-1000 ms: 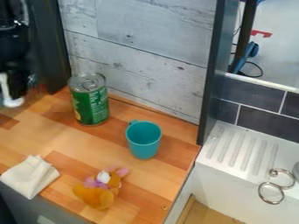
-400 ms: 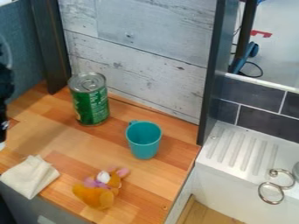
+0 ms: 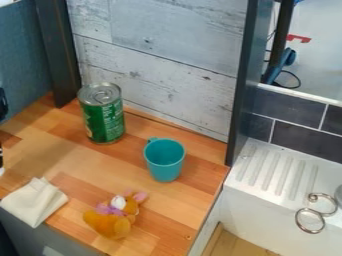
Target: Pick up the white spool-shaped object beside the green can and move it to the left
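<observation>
And the gripper (image 3: 1, 161) slides down and out to the left edge; whether it's spread or pressed together, I can't tell! Cloth (image 3: 35, 202) nearest it on the counter (image 3: 87, 162), can (image 3: 103, 115), cup (image 3: 164, 162) and toy (image 3: 112, 220) all unmoved: no visible progress with them, I'd judge.

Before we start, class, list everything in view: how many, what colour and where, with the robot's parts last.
Can: one, green, counter's back left
Cup: one, teal, right of the can
Soft toy: one, orange-brown, front of counter
Cloth: one, cream, front left
Counter: one, wood-brown, beneath these
Wall panel: one, whitish-grey, behind
Posts: two, dark, flanking the panel
Drainboard: one, white, right
Metal loops: two, silver, far right
Tiles: several, dark, above drainboard
Robot parts: black slivers, left edge
</observation>
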Controlling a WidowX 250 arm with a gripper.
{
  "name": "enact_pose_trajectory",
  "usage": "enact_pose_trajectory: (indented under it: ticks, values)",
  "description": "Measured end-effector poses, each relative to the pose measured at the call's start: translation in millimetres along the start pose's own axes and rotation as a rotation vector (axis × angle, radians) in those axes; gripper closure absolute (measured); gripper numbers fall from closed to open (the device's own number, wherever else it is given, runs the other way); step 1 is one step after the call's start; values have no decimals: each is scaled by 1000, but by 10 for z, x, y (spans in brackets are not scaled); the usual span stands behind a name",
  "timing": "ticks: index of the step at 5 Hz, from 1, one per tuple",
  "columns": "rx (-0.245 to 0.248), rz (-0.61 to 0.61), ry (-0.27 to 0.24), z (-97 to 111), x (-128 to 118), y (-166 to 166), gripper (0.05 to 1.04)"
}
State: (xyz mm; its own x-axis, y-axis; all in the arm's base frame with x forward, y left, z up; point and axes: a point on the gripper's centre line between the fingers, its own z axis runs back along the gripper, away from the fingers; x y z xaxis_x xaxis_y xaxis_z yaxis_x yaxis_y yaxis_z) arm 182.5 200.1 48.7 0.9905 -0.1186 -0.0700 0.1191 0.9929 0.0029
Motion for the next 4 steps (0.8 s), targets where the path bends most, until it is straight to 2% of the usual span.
enact_pose_trajectory:
  ticks: [2, 4]
  values:
    - [-51, -33, 29, -187, 80, 67, 475]
    - [-26, -38, 62, -261, 67, 150, 474]
